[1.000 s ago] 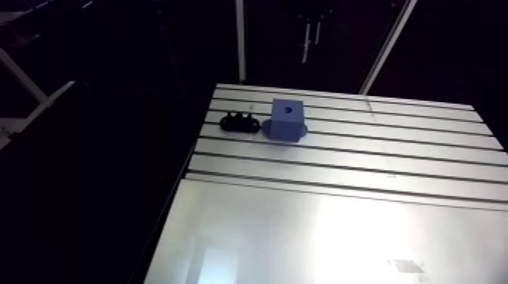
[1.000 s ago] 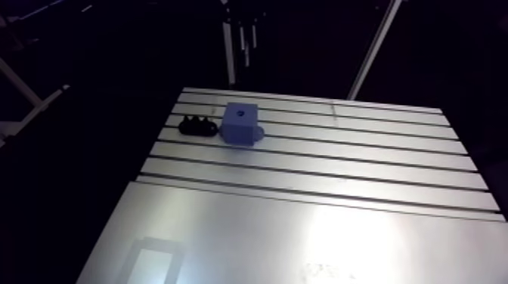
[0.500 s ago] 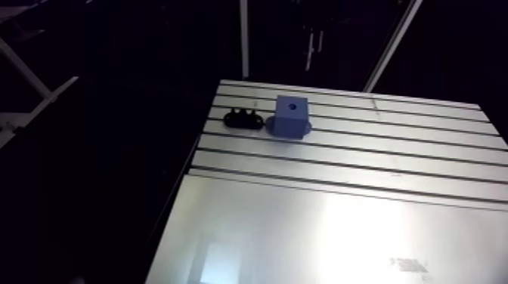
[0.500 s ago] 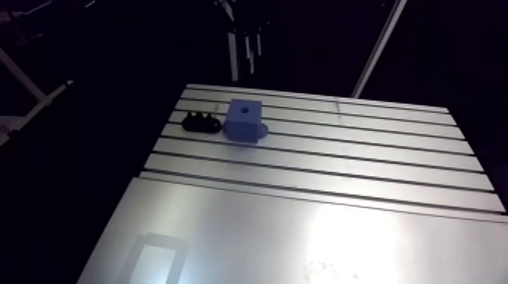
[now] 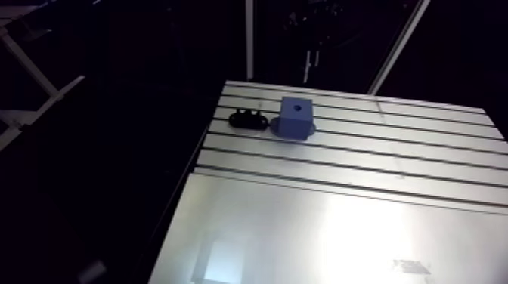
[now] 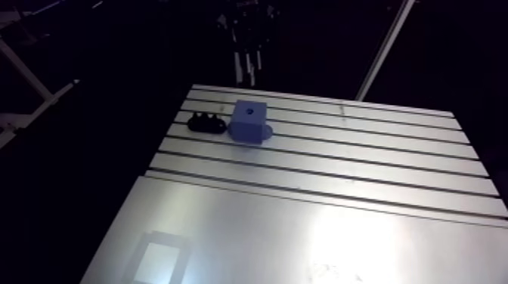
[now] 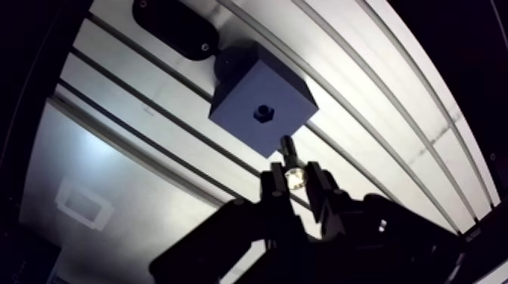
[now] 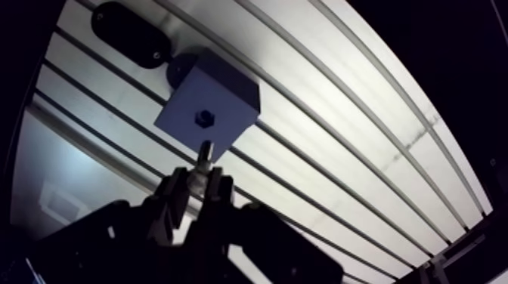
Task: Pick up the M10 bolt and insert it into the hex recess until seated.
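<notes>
A blue block (image 7: pixel 261 106) stands on the slotted table (image 5: pixel 340 226) near its far left corner, with a small hex recess (image 7: pixel 263 115) in its top face. In the wrist view my gripper (image 7: pixel 296 178) is shut on the M10 bolt (image 7: pixel 289 153). The bolt's threaded shank sticks out ahead of the fingertips (image 7: pixel 275 183). Its tip hangs just short of the block's near edge and to one side of the recess. The arm view shows the same block (image 5: pixel 296 117) and, beyond the table's far edge, the gripper against the dark background.
A black oblong holder (image 5: pixel 247 118) lies right beside the blue block, on the side toward the table's left edge; the wrist view shows the holder (image 7: pixel 174 26) beyond the block. Several slots run across the table. The near half is a smooth bright plate (image 6: pixel 302 234).
The whole arm view has shifted slightly, so the camera moved. The blue block and the black holder keep their places on the table.
</notes>
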{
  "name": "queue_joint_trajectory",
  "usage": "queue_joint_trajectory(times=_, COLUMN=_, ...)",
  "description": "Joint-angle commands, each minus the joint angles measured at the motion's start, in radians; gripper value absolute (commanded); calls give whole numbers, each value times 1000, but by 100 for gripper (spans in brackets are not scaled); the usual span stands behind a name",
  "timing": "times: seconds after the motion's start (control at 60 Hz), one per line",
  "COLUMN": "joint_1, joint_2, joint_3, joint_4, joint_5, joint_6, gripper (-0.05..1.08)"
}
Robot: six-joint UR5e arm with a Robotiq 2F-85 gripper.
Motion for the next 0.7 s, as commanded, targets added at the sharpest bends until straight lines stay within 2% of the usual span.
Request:
queue_joint_trajectory(times=0.017, joint_1=2, joint_2=1, joint_3=23, joint_4=-53, joint_5=2, joint_6=0, gripper=102)
queue_joint_trajectory(times=0.7, joint_1=-1, joint_2=4, joint_3=63, joint_4=-73, joint_5=1, joint_6=-10, gripper=102)
